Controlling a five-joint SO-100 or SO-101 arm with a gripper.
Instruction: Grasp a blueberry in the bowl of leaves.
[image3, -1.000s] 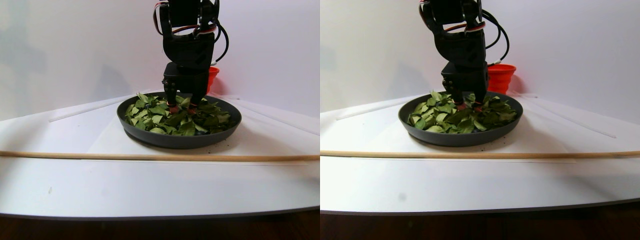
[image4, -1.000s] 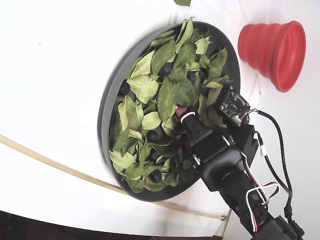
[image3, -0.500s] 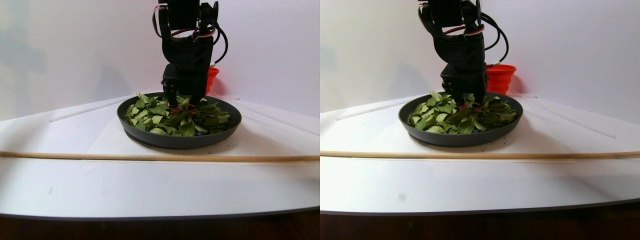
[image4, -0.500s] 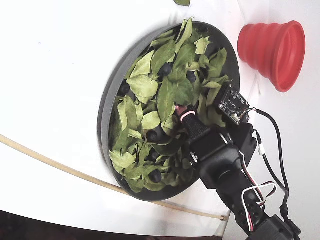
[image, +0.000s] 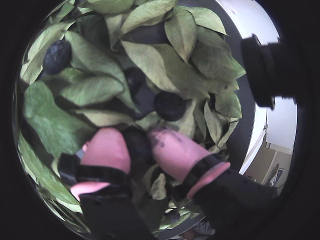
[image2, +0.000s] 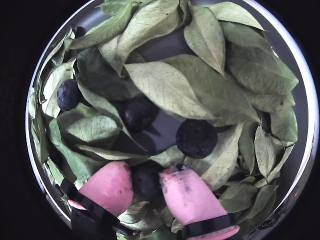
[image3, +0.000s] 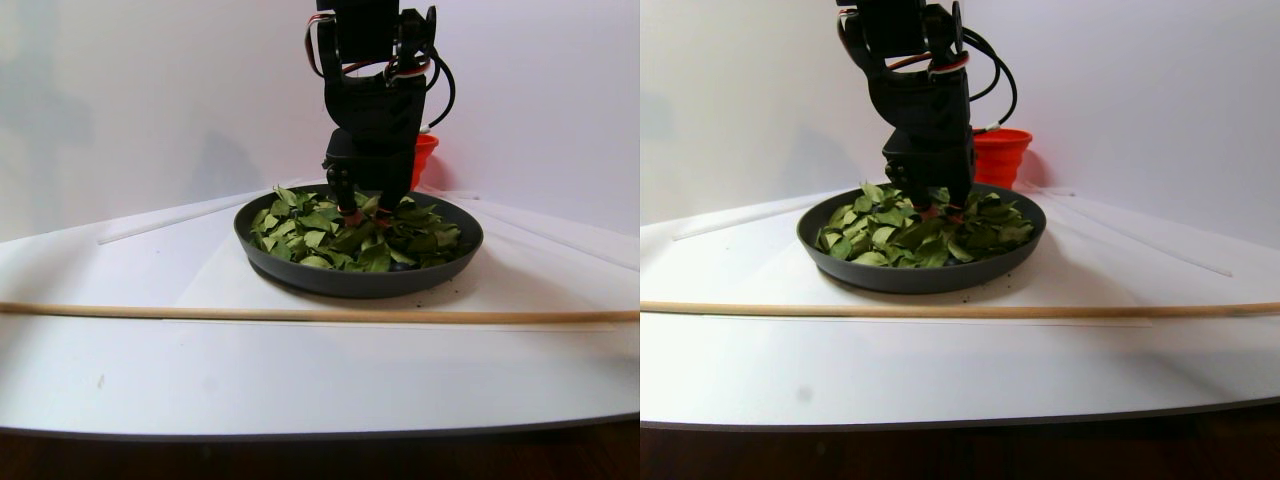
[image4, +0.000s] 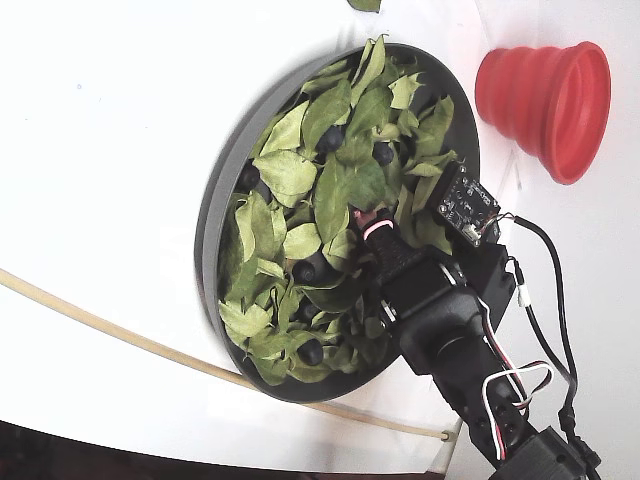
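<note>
1. Dark, round, matte-skinned blueberry (image2: 145, 181) sits between the two pink fingertips at the lower edge of the bowl in both wrist views, also seen here (image: 138, 145); the pink pads flank it closely on either side, though I cannot tell whether they actually press on it.
2. The gripper (image2: 145, 182), with pink rubbery pads banded in black, has its jaws slightly apart, roughly a berry's width, around that fruit; the left pad (image2: 110, 185) and the right pad (image2: 187, 192) both rest among the foliage.
3. Other loose blueberries lie just beyond: one right above the right pad (image2: 196, 138), one near the middle (image2: 139, 113), and one near the left rim (image2: 68, 94).
4. Crinkled green oval leaves (image2: 170, 87) cover most of the wide, shallow dark-grey bowl (image4: 213, 215), overlapping the berries in places.
5. In the stereo pair view the black arm (image3: 375, 100) reaches down at a tilt into the bowl (image3: 355, 280).
6. A red ribbed collapsible cup (image4: 548, 90) stands just beside the bowl, apart from it, on the white table (image4: 100, 120).
7. A thin pale wooden stick (image3: 300, 315) lies across the table in front of the bowl.
</note>
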